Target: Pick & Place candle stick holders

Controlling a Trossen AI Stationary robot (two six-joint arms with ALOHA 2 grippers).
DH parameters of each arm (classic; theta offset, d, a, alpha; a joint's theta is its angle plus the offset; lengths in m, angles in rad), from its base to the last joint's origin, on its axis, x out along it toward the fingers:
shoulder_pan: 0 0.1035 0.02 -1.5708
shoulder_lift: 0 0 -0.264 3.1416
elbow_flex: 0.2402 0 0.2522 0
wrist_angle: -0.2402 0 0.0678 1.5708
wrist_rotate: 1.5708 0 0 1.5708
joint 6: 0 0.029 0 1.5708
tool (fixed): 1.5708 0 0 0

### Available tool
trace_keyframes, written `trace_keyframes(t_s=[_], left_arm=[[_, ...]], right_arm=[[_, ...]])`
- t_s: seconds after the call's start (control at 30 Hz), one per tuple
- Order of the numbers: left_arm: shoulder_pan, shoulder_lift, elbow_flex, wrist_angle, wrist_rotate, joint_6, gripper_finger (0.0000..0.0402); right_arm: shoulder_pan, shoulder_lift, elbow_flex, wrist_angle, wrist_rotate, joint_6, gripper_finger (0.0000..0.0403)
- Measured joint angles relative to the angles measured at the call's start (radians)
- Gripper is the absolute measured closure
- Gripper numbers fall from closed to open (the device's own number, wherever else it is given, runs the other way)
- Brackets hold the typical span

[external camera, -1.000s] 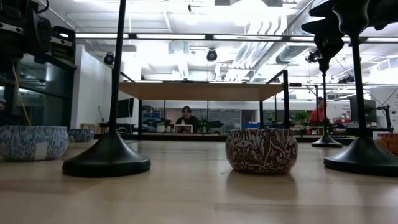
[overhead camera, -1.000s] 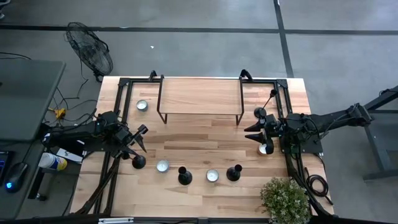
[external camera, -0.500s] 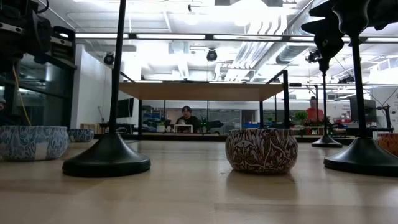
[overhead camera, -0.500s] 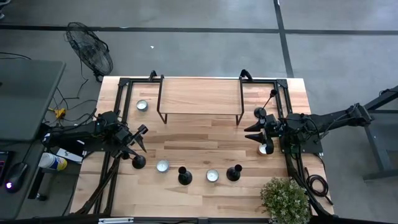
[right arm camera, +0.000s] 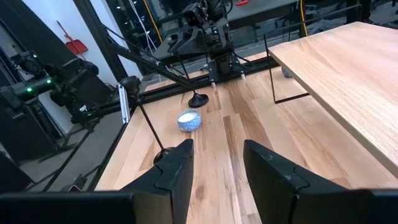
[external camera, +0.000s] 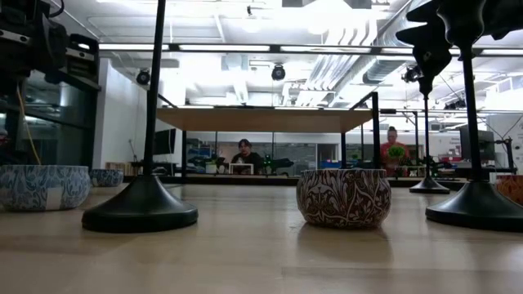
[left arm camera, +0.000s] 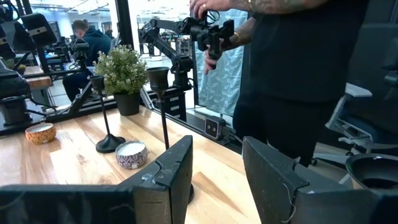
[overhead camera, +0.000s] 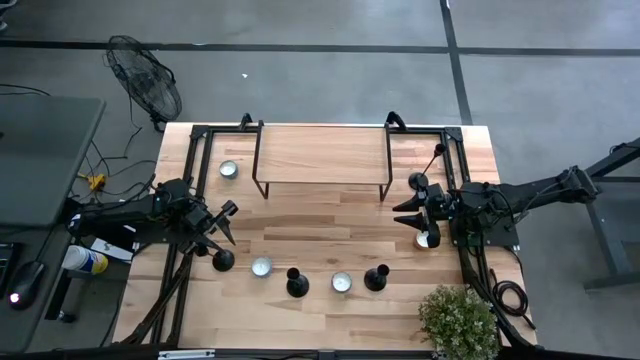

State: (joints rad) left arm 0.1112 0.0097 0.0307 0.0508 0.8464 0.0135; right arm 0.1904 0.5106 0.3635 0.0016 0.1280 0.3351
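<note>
Nothing on the counter [overhead camera: 330, 215] has moved. Left hand [overhead camera: 222, 222] and right hand [overhead camera: 408, 212], both part-open and empty, precede grasping; next: close on a holder [overhead camera: 222, 260].

Wooden riser shelf [overhead camera: 322, 150], small patterned bowls [overhead camera: 262, 266], potted plant [overhead camera: 457, 318] (table's near corner)

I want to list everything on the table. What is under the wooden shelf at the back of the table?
From above, the shelf covers that area. The low view shows only bare table under it, nothing standing there.
</note>
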Motion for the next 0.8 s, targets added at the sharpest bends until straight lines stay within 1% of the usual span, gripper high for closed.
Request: trace_keyframes(t_s=[0.13, 0.23, 0.37, 0.5, 0.63, 0.73, 0.8], left_arm=[[0.0, 0.0, 0.0, 0.0, 0.0, 0.0, 0.0264], [0.0, 0.0, 0.0, 0.0, 0.0, 0.0, 0.0264], [0.0, 0.0, 0.0, 0.0, -0.001, 0.0, 0.0264], [0.0, 0.0, 0.0, 0.0, -0.001, 0.0, 0.0264], [0.0, 0.0, 0.0, 0.0, -0.003, 0.0, 0.0264], [0.0, 0.0, 0.0, 0.0, -0.005, 0.0, 0.0264], [0.0, 0.0, 0.0, 0.0, -0.004, 0.0, 0.0264]], right_arm=[[0.0, 0.0, 0.0, 0.04, 0.011, 0.001, 0.027], [0.0, 0.0, 0.0, 0.063, 0.036, 0.045, 0.027], [0.0, 0.0, 0.0, 0.063, 0.047, 0.057, 0.027], [0.0, 0.0, 0.0, 0.041, 0.141, 0.007, 0.027], [0.0, 0.0, 0.0, 0.039, 0.25, 0.001, 0.027], [0.0, -0.001, 0.0, -0.003, 0.311, -0.007, 0.027], [0.0, 0.002, 0.0, -0.031, 0.385, -0.007, 0.027]])
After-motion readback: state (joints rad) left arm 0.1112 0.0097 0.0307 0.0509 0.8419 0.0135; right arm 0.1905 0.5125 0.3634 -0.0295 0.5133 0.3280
